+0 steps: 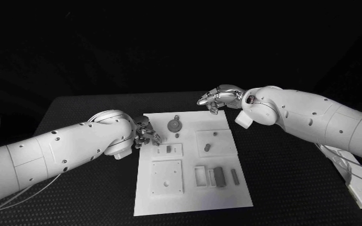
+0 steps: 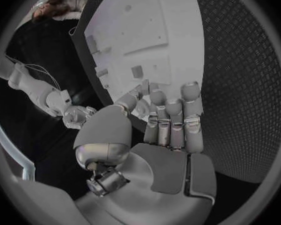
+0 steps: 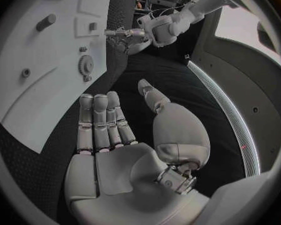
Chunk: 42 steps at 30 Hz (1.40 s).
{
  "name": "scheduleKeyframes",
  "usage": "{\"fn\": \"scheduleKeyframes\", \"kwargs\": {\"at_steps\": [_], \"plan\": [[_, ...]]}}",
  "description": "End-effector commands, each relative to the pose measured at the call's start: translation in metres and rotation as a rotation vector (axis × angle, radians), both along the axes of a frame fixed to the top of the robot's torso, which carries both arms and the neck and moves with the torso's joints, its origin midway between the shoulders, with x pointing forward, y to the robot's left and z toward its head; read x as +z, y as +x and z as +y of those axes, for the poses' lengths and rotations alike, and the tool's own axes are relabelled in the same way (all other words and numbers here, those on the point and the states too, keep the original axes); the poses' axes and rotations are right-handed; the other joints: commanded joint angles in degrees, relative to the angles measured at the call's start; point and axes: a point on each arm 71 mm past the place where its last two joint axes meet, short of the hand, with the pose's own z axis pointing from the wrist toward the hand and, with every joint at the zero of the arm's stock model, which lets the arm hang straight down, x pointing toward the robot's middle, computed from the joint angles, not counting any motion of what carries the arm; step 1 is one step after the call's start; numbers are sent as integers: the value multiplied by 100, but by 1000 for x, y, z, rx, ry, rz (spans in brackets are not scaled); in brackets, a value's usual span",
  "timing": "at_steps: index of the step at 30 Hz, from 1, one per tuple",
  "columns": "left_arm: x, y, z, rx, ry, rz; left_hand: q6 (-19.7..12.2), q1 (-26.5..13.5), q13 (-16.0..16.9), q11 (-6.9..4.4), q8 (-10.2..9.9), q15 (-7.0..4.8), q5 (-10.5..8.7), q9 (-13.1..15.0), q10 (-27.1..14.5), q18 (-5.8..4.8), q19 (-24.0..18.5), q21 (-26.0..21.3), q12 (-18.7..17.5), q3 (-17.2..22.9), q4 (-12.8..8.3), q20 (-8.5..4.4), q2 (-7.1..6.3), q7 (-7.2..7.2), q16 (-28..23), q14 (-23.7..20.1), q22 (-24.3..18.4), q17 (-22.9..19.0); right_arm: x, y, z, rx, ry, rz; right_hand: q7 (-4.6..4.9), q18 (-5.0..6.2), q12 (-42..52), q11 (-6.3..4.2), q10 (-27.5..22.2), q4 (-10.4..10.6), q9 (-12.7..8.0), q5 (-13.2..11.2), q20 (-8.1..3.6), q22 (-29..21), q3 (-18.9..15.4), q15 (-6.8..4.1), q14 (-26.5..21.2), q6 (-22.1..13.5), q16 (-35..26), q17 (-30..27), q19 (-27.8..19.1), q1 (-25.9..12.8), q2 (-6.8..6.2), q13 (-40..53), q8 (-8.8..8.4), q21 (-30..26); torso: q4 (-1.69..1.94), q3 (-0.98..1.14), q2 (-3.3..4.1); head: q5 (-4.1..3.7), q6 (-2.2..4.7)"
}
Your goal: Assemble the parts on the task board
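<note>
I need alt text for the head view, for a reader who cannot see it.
A white task board lies on a black table, with small grey parts on it. The left hand is at the board's left edge and the right hand hovers over its far right corner; only the left seems to hold a part.

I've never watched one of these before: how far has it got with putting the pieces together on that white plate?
Hard to call anything finished. A round gear-like part sits near the far edge of the task board, and a dark bar lies loose near the front. The left hand seems to hold a part at the board's left edge and the right hand hovers open beyond its far corner. Most of the assembly looks left.
</note>
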Motion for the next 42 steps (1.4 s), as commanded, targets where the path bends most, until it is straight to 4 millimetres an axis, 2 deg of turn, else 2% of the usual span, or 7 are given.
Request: {"fn": "scheduleKeyframes", "kwargs": {"at_steps": [1,13,19,34,42], "plan": [[0,-1,1,13,8,-38,-10,30,7,-173,778,-258,32,179,215,201,184,32,39,248,-221,-138,40,-32,29,202,134,8,0,-1,1,12,5,-3,39,75,26,0,-36,24,-8,-33,23,-2,-1,-3,-38,-12,29,-8,35,-21,14,-6,-24,-39,-6,6,-1,3,-18],[-12,-8,-1,0,27,-19,-30,51,11,-177,794,-270,48,173,202,200,181,47,41,268,-244,-144,43,-34,30,199,132,8,0,-1,0,12,6,-3,39,75,27,0,-36,25,-8,-33,23,-2,-1,-3,-38,-12,29,-8,35,-22,14,-7,-24,-40,-13,4,2,12,-37],[-17,-10,-3,-9,33,-16,-34,50,11,-177,797,-272,48,171,200,198,180,50,41,269,-245,-144,46,-34,30,198,131,8,0,-1,0,12,6,-3,39,75,27,0,-36,25,-8,-33,23,-2,-1,-3,-38,-12,29,-9,35,-22,14,-8,-24,-40,-11,3,3,5,-26],[-22,-12,-8,-40,66,-57,-40,46,12,-178,805,-276,44,168,196,195,179,57,42,269,-246,-144,44,-33,30,198,130,7,0,-1,0,11,5,-3,39,75,28,0,-36,24,-9,-33,23,-1,-1,-3,-38,-12,30,-10,36,-21,15,-9,-23,-41,-9,0,4,-16,-71],[-22,-11,-7,-38,73,-62,-42,43,13,-179,811,-278,43,166,195,193,179,61,43,269,-245,-145,44,-34,30,199,129,7,0,-1,0,12,6,-3,39,75,29,0,-36,23,-9,-33,23,-1,-1,-3,-38,-12,30,-10,36,-21,16,-10,-23,-41,-13,3,4,-28,-42]]}}
